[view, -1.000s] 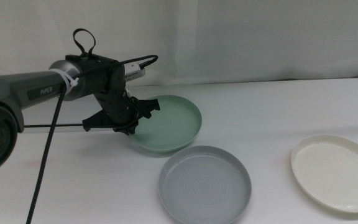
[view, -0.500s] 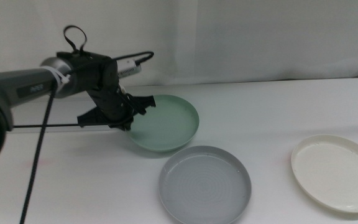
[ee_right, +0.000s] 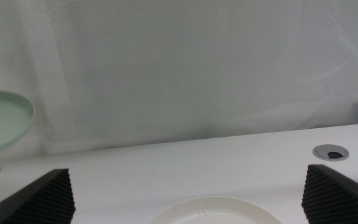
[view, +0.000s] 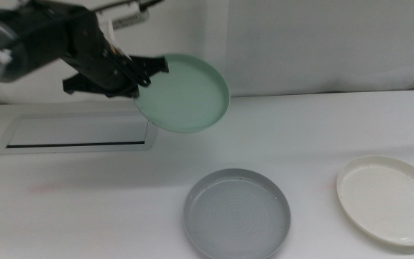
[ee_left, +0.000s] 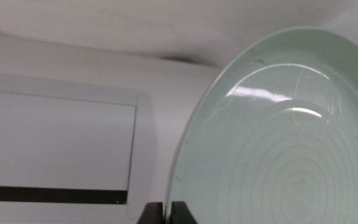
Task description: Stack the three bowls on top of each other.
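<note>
My left gripper [view: 144, 75] is shut on the near-left rim of the mint green bowl [view: 185, 93], which hangs tilted in the air above the back of the table. The right half of the left wrist view is taken up by the same green bowl [ee_left: 278, 143], its rim pinched between the jaws [ee_left: 166, 213]. The grey bowl [view: 237, 214] rests on the table at front centre. The white bowl [view: 389, 199] lies at front right. In the right wrist view my right gripper [ee_right: 188, 182] stands open above the white bowl [ee_right: 216, 210], with the green bowl [ee_right: 2, 124] far off.
A flat white rectangular panel [view: 77, 133] with a dark slot lies on the table at the left, below the raised bowl. A round cable grommet [ee_right: 333, 151] sits in the table at the far right. A white curtain closes off the back.
The left gripper has lifted the mint green bowl off the table and carried it up and slightly left, uncovering the white panel.
</note>
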Motion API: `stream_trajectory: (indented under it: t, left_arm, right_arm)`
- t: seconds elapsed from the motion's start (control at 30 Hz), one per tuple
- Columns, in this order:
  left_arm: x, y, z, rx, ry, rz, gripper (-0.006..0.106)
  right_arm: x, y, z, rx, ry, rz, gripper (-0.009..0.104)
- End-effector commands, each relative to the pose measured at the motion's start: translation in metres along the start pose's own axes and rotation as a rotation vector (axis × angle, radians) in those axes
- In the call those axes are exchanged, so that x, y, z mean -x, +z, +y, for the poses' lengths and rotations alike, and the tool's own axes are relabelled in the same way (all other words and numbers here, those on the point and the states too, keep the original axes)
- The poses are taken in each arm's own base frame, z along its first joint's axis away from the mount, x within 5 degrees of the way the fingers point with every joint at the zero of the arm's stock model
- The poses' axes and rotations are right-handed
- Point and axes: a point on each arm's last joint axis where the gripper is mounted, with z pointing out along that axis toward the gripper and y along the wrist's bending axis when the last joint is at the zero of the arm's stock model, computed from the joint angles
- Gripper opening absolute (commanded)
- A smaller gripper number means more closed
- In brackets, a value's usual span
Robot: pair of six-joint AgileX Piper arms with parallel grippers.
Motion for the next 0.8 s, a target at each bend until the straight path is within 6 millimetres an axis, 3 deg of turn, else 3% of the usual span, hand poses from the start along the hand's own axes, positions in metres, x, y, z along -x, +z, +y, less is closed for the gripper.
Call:
stream_trajectory:
  t: [0.0,0.2,0.3,0.5,0.77]
  left_arm:
    - [0.003,-0.024,-0.003,-0.048,0.014,-0.019,-0.003]
    - [-0.003,-0.065,-0.014,-0.088,0.129,-0.009,-0.003]
    - [-0.015,-0.074,-0.021,-0.102,0.174,-0.002,-0.003]
    - [-0.063,-0.072,-0.031,-0.140,0.232,0.038,-0.003]
    - [-0.130,-0.054,-0.043,-0.188,0.272,0.096,-0.003]
  right_arm:
    - [-0.011,-0.001,-0.001,-0.002,-0.007,0.002,0.102]
    - [-0.011,-0.001,-0.001,-0.002,-0.007,0.004,0.102]
    - [-0.011,-0.001,-0.001,-0.002,-0.007,0.003,0.102]
    - [-0.011,-0.001,-0.001,-0.002,-0.007,0.004,0.102]
    - [-0.011,-0.001,-0.001,-0.002,-0.007,0.004,0.102]
